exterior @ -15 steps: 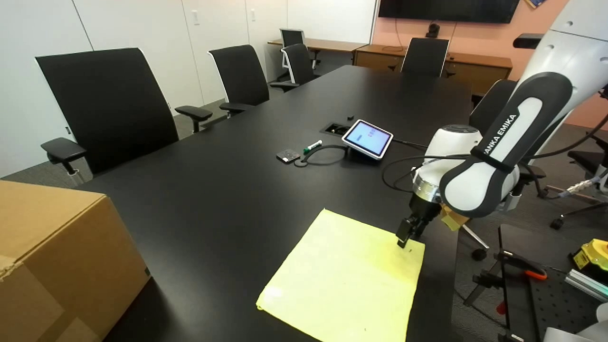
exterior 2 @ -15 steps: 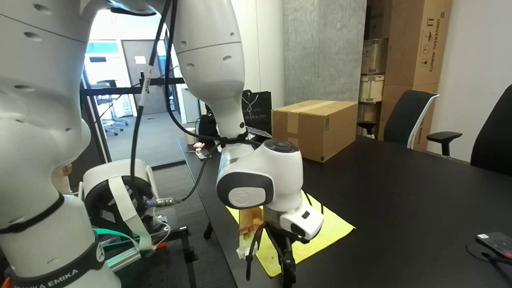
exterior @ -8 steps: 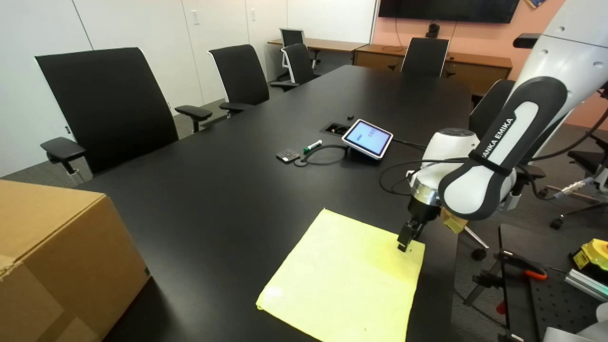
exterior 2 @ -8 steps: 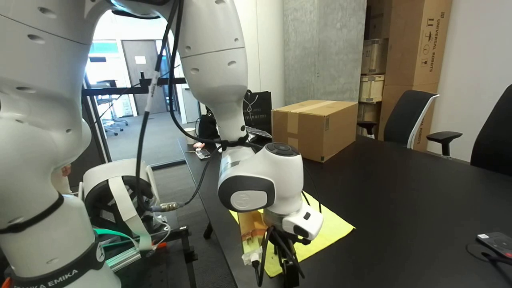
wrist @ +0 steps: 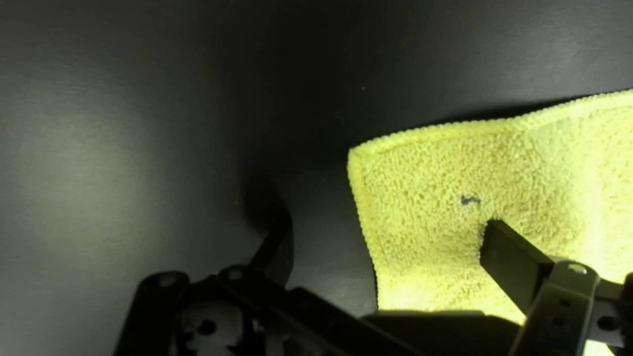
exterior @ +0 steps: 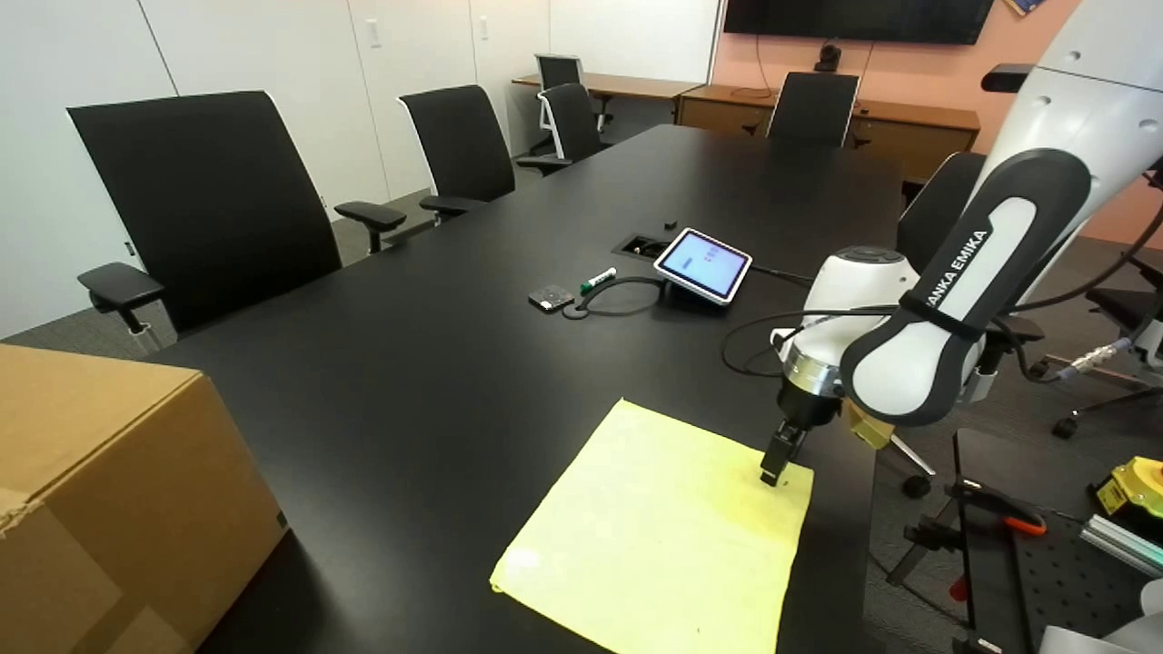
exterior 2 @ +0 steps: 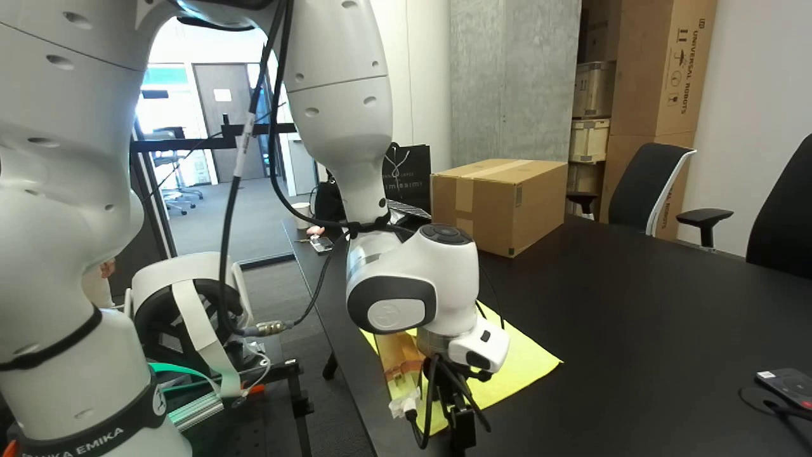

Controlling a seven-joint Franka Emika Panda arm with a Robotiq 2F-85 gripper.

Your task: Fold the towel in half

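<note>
The pale yellow towel (exterior: 654,536) lies flat and spread out on the black table, seen in both exterior views; the arm partly hides it in an exterior view (exterior 2: 526,365). In the wrist view, the towel's corner (wrist: 420,188) shows a stitched edge and a small dark mark. My gripper (wrist: 388,230) is open, pointing down, with its fingers either side of the towel's edge near this corner. One finger is over bare table; the other touches or nearly touches the towel's top. Nothing is between the fingers except the towel's flat edge below. The gripper also shows in an exterior view (exterior: 774,463).
A brown cardboard box (exterior: 136,500) stands on the table (exterior: 409,381). A tablet (exterior: 704,265), a green marker (exterior: 598,279) and a small black device (exterior: 551,298) lie farther along. The table's edge is close beside the towel. Cables hang around the wrist.
My gripper has turned about its wrist and come down slightly near the towel's corner. The hanging cables have shifted. The towel lies essentially as before.
</note>
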